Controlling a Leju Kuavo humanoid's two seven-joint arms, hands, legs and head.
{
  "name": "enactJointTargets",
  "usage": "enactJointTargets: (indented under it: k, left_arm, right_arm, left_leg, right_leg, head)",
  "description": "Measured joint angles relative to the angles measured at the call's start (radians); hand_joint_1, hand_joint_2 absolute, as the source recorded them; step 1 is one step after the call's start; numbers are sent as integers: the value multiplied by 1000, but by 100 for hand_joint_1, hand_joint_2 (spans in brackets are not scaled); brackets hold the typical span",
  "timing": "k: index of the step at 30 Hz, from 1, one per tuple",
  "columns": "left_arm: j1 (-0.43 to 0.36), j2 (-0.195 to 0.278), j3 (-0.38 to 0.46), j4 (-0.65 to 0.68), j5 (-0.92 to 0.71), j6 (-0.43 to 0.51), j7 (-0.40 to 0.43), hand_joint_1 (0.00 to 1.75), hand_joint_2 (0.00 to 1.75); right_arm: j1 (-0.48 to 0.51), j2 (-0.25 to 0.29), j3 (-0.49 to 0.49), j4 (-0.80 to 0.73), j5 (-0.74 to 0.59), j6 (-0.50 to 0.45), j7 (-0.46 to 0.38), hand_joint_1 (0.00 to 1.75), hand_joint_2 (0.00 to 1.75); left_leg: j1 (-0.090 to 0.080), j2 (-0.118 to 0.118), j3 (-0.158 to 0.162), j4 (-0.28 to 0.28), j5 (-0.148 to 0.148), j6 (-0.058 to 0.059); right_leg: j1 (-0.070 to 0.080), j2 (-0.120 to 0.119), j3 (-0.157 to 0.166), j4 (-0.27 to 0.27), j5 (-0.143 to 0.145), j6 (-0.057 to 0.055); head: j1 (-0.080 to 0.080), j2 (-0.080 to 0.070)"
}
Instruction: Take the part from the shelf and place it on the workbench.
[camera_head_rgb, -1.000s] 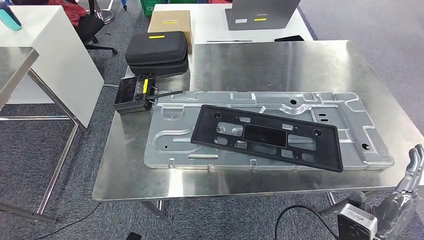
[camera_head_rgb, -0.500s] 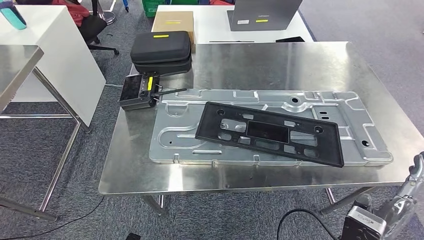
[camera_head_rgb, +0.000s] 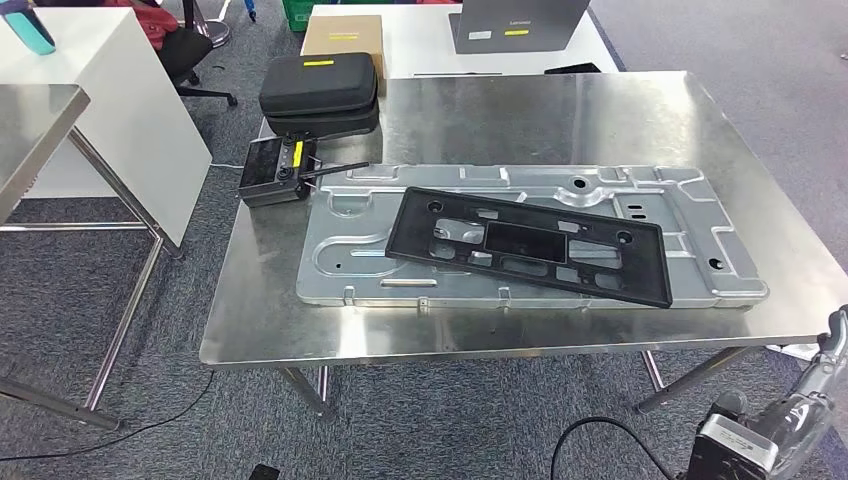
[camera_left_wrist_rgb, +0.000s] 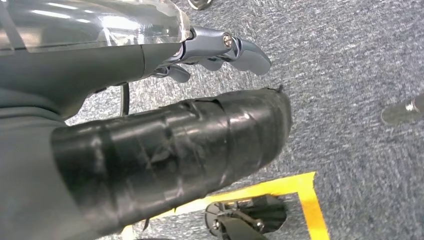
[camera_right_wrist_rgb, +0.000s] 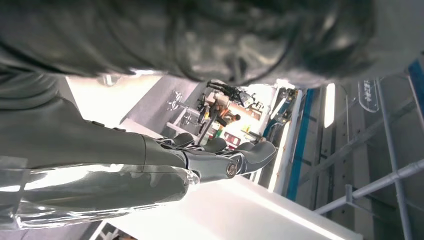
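A black plastic frame (camera_head_rgb: 412, 228) lies flat and slightly askew on a large stamped silver metal panel (camera_head_rgb: 350, 270). Both rest on the steel workbench (camera_head_rgb: 560, 120) in the head view. My right hand (camera_head_rgb: 835, 345) hangs below the bench's near right corner, apart from both parts. In the right wrist view that right hand (camera_right_wrist_rgb: 220, 157) has its fingers stretched out and holds nothing. My left hand (camera_left_wrist_rgb: 220, 47) hangs over grey carpet, fingers loosely extended and empty.
A black remote controller (camera_head_rgb: 275, 170) and a black zip case (camera_head_rgb: 318, 88) sit at the bench's far left corner. Behind are a cardboard box (camera_head_rgb: 342, 35) and a grey laptop (camera_head_rgb: 515, 25). A white table (camera_head_rgb: 100, 100) stands left. A black cable (camera_head_rgb: 600, 430) lies on the floor.
The camera has shifted, so the bench now sits a little higher in the picture. My right hand has dropped lower at the right edge. The parts on the bench have not moved.
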Motion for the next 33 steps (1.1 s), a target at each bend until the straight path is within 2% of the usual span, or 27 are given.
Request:
enactJointTargets:
  k: [1, 2, 3, 4, 5, 6, 7, 8, 9, 11, 12, 13, 15, 16, 17, 19, 20, 21, 22, 23, 25, 26, 27, 29, 31, 32, 33]
  left_arm:
    - [0, 0, 0, 0, -1, 1, 0, 0, 0]
    - [0, 0, 1, 0, -2, 1, 0, 0, 0]
    - [0, 0, 1, 0, -2, 2, 0, 0, 0]
    - [0, 0, 1, 0, -2, 2, 0, 0, 0]
    - [0, 0, 1, 0, -2, 2, 0, 0, 0]
    - [0, 0, 1, 0, -2, 2, 0, 0, 0]
    - [0, 0, 1, 0, -2, 2, 0, 0, 0]
    - [0, 0, 1, 0, -3, 2, 0, 0, 0]
    - [-1, 0, 1, 0, -3, 2, 0, 0, 0]
    - [-4, 1, 1, 0, -3, 2, 0, 0, 0]
    - [-5, 1, 1, 0, -3, 3, 0, 0, 0]
    - [-5, 2, 2, 0, -3, 3, 1, 0, 0]
    - [-4, 1, 2, 0, -4, 3, 1, 0, 0]
    - [-4, 0, 3, 0, -4, 3, 1, 0, 0]
    - [-4, -1, 4, 0, -3, 3, 1, 0, 0]
    - [-5, -2, 6, 0, -1, 3, 1, 0, 0]
    - [-4, -2, 7, 0, -1, 3, 1, 0, 0]
    - [-4, -2, 7, 0, 0, 3, 2, 0, 0]
    - [-4, -2, 8, 0, 0, 3, 2, 0, 0]
    - [-3, -2, 9, 0, 1, 3, 2, 0, 0]
    - [-3, -2, 9, 0, 1, 3, 2, 0, 0]
    - [-3, -2, 9, 0, 2, 3, 3, 0, 0]
    - [-4, -2, 10, 0, 2, 3, 4, 0, 0]
    - [-4, -2, 10, 0, 2, 2, 5, 0, 0]
    - [-3, -2, 10, 0, 2, 2, 6, 0, 0]
    - [-2, -2, 10, 0, 2, 2, 7, 0, 0]
    - [-1, -2, 10, 0, 2, 2, 7, 0, 0]
  right_arm:
    - [0, 2, 0, 0, -3, 0, -2, 0, 0]
    - [-1, 3, 0, 0, -5, 0, -5, 0, 0]
    - [-1, 5, 0, 0, -7, 1, -7, 0, 0]
    - [-1, 6, 0, 0, -8, 1, -8, 0, 0]
    - [-2, 6, 0, 1, -8, 1, -9, 0, 0]
    - [-2, 6, 0, 1, -9, 1, -9, 0, 0]
    - [-3, 6, 0, 2, -10, 1, -9, 0, 0]
    - [-4, 6, 0, 2, -11, 1, -9, 0, 0]
    - [-6, 7, 0, 3, -13, 1, -9, 0, 0]
    - [-9, 7, 0, 4, -16, 1, -8, 0, 0]
    - [-11, 7, 0, 4, -18, 1, -8, 0, 0]
    - [-13, 7, 1, 5, -19, 1, -7, 0, 0]
    - [-15, 6, 1, 7, -19, 2, -6, 0, 0]
    - [-15, 6, 2, 8, -19, 2, -4, 0, 0]
    - [-15, 6, 2, 9, -19, 2, -2, 0, 0]
    - [-16, 6, 2, 14, -20, 2, 6, 0, 0]
    - [-16, 6, 2, 17, -20, 2, 9, 0, 0]
    - [-17, 6, 2, 21, -20, 3, 12, 0, 0]
    - [-17, 6, 2, 24, -20, 3, 13, 0, 0]
    - [-18, 6, 2, 28, -20, 5, 13, 0, 0]
    - [-22, 6, 2, 34, -20, 8, 15, 0, 0]
    - [-24, 6, 2, 37, -20, 9, 16, 0, 0]
    - [-26, 6, 2, 39, -19, 11, 17, 0, 0]
    - [-28, 6, 2, 42, -18, 13, 19, 0, 0]
    - [-29, 6, 3, 45, -17, 15, 21, 0, 0]
    - [-30, 7, 3, 46, -17, 15, 21, 0, 0]
    - [-31, 7, 4, 47, -16, 16, 22, 0, 0]
  left_leg:
    - [0, -1, -7, 12, -15, -6]
    - [1, -2, -19, 43, -47, -10]
    - [3, -2, -36, 93, -92, -14]
    - [5, -2, -55, 154, -138, -17]
    - [6, -2, -69, 214, -172, -20]
    - [7, -2, -72, 251, -185, -22]
    - [7, -2, -59, 256, -177, -23]
    - [8, -2, -27, 222, -154, -22]
    - [8, -2, 20, 159, -128, -19]
    - [4, -3, 107, 26, -103, -10]
    - [2, -3, 126, -11, -101, -5]
    - [-1, -3, 131, -27, -102, -2]
    - [1, -1, 121, -33, -87, 8]
    - [4, 1, 115, -37, -79, 16]
    - [7, 3, 108, -41, -69, 25]
    - [7, 6, 86, -42, -50, 36]
    - [6, 7, 74, -39, -42, 37]
    - [6, 7, 61, -36, -33, 37]
    - [6, 8, 48, -32, -26, 35]
    - [6, 7, 34, -27, -19, 33]
    - [6, 7, 11, -14, -10, 27]
    - [5, 6, 3, -8, -6, 23]
    - [4, 6, -3, -3, -2, 17]
    - [4, 6, -7, -1, 9, 4]
    - [6, 4, -14, 5, 5, -9]
    - [6, 3, -22, 21, -16, -13]
    - [8, 2, -36, 57, -55, -17]
  right_leg:
    - [-3, -1, -6, -4, 9, -8]
    - [-5, -3, -13, -9, 18, -17]
    - [-6, -5, -22, -10, 27, -22]
    - [-5, -6, -33, -10, 34, -26]
    - [-5, -6, -44, -8, 41, -28]
    - [-4, -7, -56, -6, 48, -27]
    - [-3, -7, -67, -2, 54, -26]
    - [-3, -7, -78, 3, 60, -24]
    - [-3, -7, -86, 8, 64, -22]
    - [-2, -8, -98, 18, 71, -14]
    - [-1, -8, -100, 20, 76, -8]
    - [-1, -9, -103, 20, 83, -2]
    - [-1, -8, -106, 20, 92, 10]
    - [-1, -6, -111, 30, 80, 15]
    - [-2, -4, -121, 54, 52, 20]
    - [-6, -2, -155, 159, -41, 27]
    - [-7, -1, -171, 220, -78, 31]
    - [-9, -1, -179, 267, -96, 35]
    - [-10, -2, -171, 283, -92, 37]
    - [-12, -2, -145, 262, -71, 38]
    - [-15, -2, -54, 137, -29, 37]
    - [-14, -1, -12, 73, -20, 34]
    - [-12, 0, 13, 28, -20, 30]
    - [-5, 1, 19, 5, -21, 19]
    - [-9, -1, 6, -1, -6, 1]
    - [-11, -3, -2, -4, 4, -9]
    - [-13, -4, -12, -7, 14, -18]
  head:
    - [-1, 0]
    - [-1, 0]
    - [-2, 0]
    - [-2, 0]
    - [-3, 0]
    - [-3, 0]
    - [-3, 0]
    - [-3, 0]
    - [-3, 0]
    - [-3, 0]
    - [-2, 0]
    - [-2, 0]
    - [-2, 0]
    - [-2, 0]
    - [-1, 0]
    - [-1, 0]
    - [-1, 0]
    - [-1, 0]
    - [-1, 0]
    - [-1, 0]
    - [-1, 0]
    - [-2, 0]
    - [-2, 0]
    - [-2, 0]
    - [-2, 0]
    - [-2, 0]
    - [-3, 0]
